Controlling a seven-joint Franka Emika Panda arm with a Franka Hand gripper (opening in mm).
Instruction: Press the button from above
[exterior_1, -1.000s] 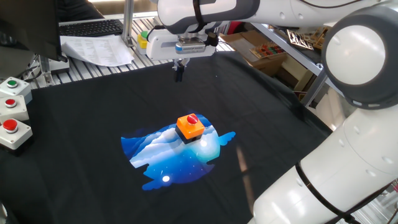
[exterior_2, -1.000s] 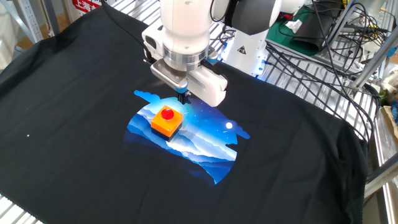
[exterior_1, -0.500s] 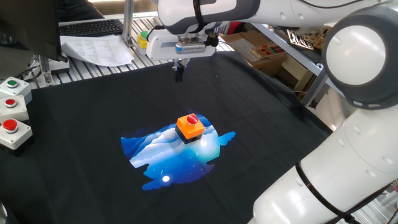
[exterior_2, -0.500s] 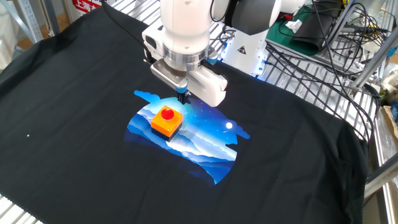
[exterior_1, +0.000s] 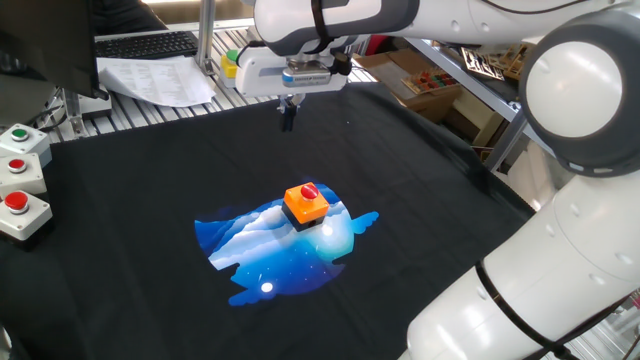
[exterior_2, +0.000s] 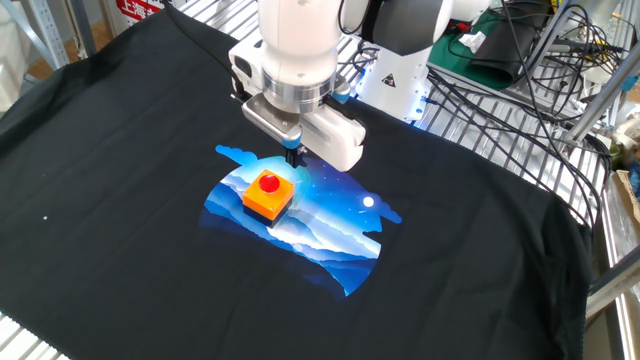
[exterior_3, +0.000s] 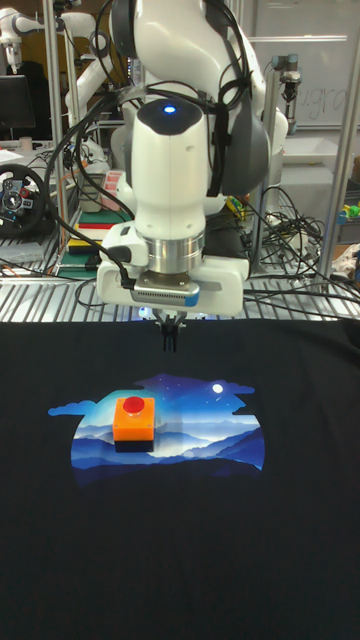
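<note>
The button (exterior_1: 308, 190) is small, round and red, on top of an orange box (exterior_1: 305, 206) with a black base. The box stands on a blue mountain print on the black cloth (exterior_1: 150, 150). The button (exterior_2: 270, 184) also shows in the other fixed view, and in the tall view the button (exterior_3: 133, 405) sits left of centre. My gripper (exterior_1: 288, 122) hangs point-down above the cloth, behind the box and well higher than it. In the tall view the gripper (exterior_3: 170, 344) is up and to the right of the button, its dark fingertips touching, with nothing between them.
Pale grey boxes with a red button (exterior_1: 16, 203) and a green button (exterior_1: 18, 135) stand at the cloth's left edge. A yellow box (exterior_1: 230, 63), papers and a keyboard (exterior_1: 145, 45) lie behind. Cables (exterior_2: 500, 70) crowd the metal frame.
</note>
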